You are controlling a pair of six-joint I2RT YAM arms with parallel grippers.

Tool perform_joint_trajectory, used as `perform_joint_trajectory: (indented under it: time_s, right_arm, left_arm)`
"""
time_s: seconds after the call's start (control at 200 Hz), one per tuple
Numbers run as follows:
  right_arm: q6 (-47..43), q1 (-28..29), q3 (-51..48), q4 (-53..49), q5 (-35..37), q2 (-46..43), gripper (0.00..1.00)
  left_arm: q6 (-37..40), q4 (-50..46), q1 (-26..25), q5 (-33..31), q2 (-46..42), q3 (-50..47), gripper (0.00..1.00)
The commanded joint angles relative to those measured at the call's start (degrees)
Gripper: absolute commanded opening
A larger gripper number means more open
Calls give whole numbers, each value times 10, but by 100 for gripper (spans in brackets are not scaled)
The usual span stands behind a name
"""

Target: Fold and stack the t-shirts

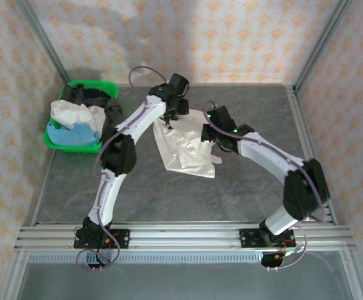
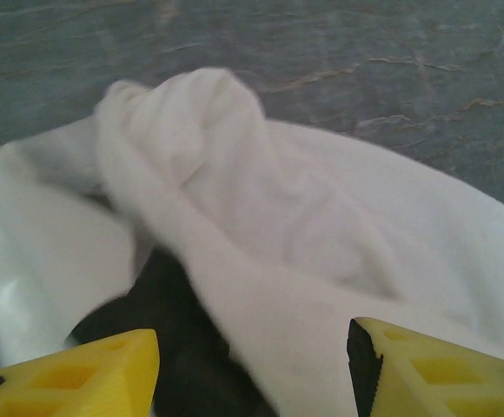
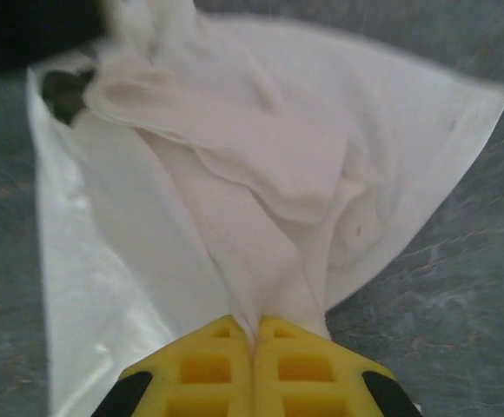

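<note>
- Right claw [image 3: 254,334]: yellow fingers pressed together, clamped on a gathered fold of the white t-shirt [image 3: 261,148]. In the right wrist view the cloth fans out from the pinch toward 12 o'clock. From above, this claw [image 1: 214,134] sits at the shirt's 2 o'clock edge.
- Left claw [image 2: 252,347]: yellow fingers stand well apart, at 7 and 5 o'clock of the left wrist view. A ridge of the white t-shirt [image 2: 278,200] runs down between them. A dark patch lies beside the left finger; what it is cannot be told. Whether either finger presses the cloth cannot be told. From above, this claw [image 1: 169,119] is at the shirt's 11 o'clock corner.
- White t-shirt [image 1: 184,150]: shiny cloth, crumpled and unfolded, at the middle of the tabletop [image 1: 256,187] between the two claws. Its upper part is bunched and creased. Its lower edge lies flat toward 6 o'clock.
- Tabletop: grey, marbled surface, bare at 4 and 8 o'clock of the shirt.
- Green plastic basket [image 1: 75,145]: at 10 o'clock on the tabletop, well apart from the spread shirt, just beside the left arm's elbow.
- Basket contents: a crumpled white garment [image 1: 75,114] on top, a light blue garment [image 1: 69,134] under it toward 7 o'clock, black cloth [image 1: 91,95] along the 12 o'clock rim. All are heaped and unfolded.
- Surround: patterned walls with metal frame posts stand at 9, 12 and 3 o'clock.
</note>
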Motion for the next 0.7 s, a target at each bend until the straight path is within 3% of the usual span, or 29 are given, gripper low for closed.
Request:
perform_joint_trajectory:
  time_s: [0.0, 0.085, 0.17, 0.26, 0.5, 0.696]
  right_arm:
    - [-23, -4, -3, -43, 36, -49, 0]
    - [-49, -4, -7, -51, 35, -67, 0]
    - [-65, -10, 0, -67, 48, -75, 0]
    - [-82, -23, 27, -94, 64, -89, 0]
    - [-129, -50, 156, -116, 79, -156, 0]
    - [-158, -50, 259, -106, 19, -126, 0]
  left_arm:
    - [23, -83, -15, 15, 76, 94, 60]
    - [20, -85, -20, 47, 91, 118, 54]
    - [18, -67, -23, 61, 63, 89, 22]
    - [11, -58, -21, 70, 4, 50, 0]
    - [-1, -26, -11, 20, -246, -92, 0]
    - [-53, 24, 8, -55, -465, -291, 0]
